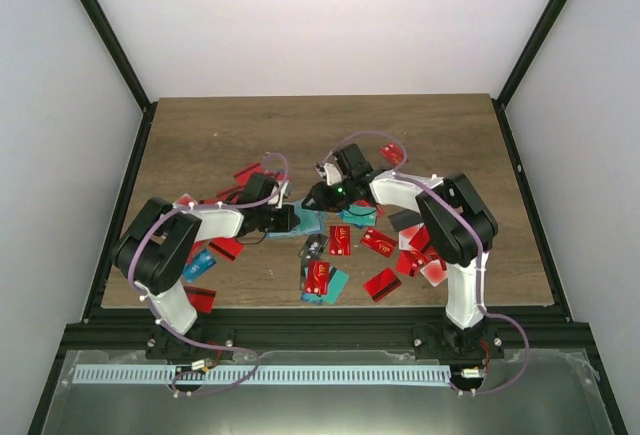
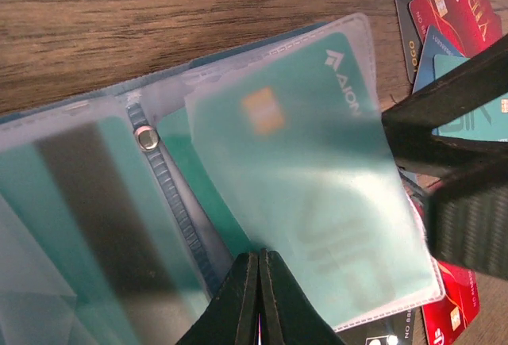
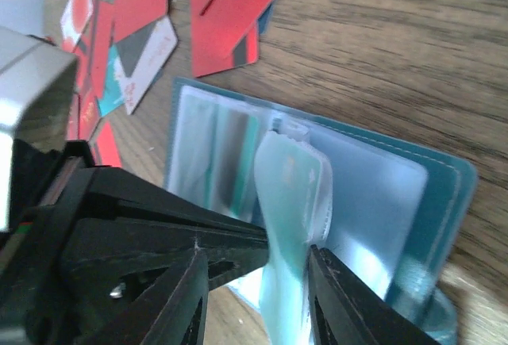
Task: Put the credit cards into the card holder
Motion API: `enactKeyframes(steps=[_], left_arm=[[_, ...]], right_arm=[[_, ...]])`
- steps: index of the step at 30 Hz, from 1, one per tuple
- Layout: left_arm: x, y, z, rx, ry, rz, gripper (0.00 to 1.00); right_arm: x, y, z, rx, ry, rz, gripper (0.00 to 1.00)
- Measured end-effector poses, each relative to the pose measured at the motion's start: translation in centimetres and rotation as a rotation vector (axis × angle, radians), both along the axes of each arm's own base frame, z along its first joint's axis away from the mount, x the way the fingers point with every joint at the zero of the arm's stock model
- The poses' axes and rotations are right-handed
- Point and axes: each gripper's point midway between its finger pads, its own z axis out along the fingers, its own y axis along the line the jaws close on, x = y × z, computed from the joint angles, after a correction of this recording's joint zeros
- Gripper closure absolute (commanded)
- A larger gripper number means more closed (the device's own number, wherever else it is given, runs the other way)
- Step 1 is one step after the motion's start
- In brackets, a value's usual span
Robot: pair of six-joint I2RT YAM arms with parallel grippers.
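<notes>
- While the card holder (image 3: 440,194) lies spread open on the table (image 1: 220,135) between the two arms, one clear sleeve (image 2: 317,202) stands lifted off its pages.
- Left gripper (image 2: 260,256): fingers pressed together, pinching the lower edge of that sleeve, most likely to hold it up and steady so the pocket can be worked.
- Right gripper (image 3: 258,250): jaws partly spread and straddling the raised sleeve from the far side. A gap shows on one side, so it is not clamping, and it looks placed to guide or press the card home.
- A teal card (image 2: 333,123) sits inside the lifted sleeve, and it appears fully seated.
- Writing: that card shows a small white logo with letters that read roughly "AJON", an orange chip patch, and large pale letters like "VIP" lower down, blurred by the plastic.
- Loose cards (image 1: 380,283), mostly red, lie scattered around the holder. A red card (image 2: 468,4) at the edge also seems to say "VIP".
</notes>
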Motion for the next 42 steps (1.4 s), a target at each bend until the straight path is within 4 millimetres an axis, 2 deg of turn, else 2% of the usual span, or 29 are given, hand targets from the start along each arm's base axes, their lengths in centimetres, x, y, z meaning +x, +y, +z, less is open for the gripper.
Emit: enactKeyframes(steps=[10,16,18,23,30,34,38,42], left_arm=[[0.0,0.1,0.1,0.005,0.000,0.003,0.96],[-0.1,0.1,0.3,0.016,-0.005,0.005,0.96],[-0.1,0.3,0.8,0.026,-0.016,0.012,0.96],[0.3,1.4,3.9,0.048,-0.088,0.057,0.96],[0.3,4.9,7.1,0.144,-0.162,0.169,0.92],[-0.2,6.4,8.9,0.153,-0.214,0.212,0.92],[-0.9,6.4,9.0,0.133,-0.218,0.198,0.92],[-1.6,5.1,8.1,0.087,-0.180,0.141,0.92]], right_arm=[[-0.9,1.4,2.0,0.113,0.016,0.066,0.64],[-2.2,2.3,2.6,0.155,0.049,0.113,0.64],[-2.6,2.6,2.6,0.158,0.059,0.123,0.64],[-3.3,3.2,2.0,0.157,0.087,0.138,0.64],[-3.3,5.4,0.4,0.145,0.123,0.165,0.65],[-3.1,6.6,0.4,0.149,0.124,0.175,0.65],[-2.7,6.8,1.1,0.141,0.098,0.172,0.65],[-2.3,5.5,1.9,0.087,0.055,0.130,0.64]])
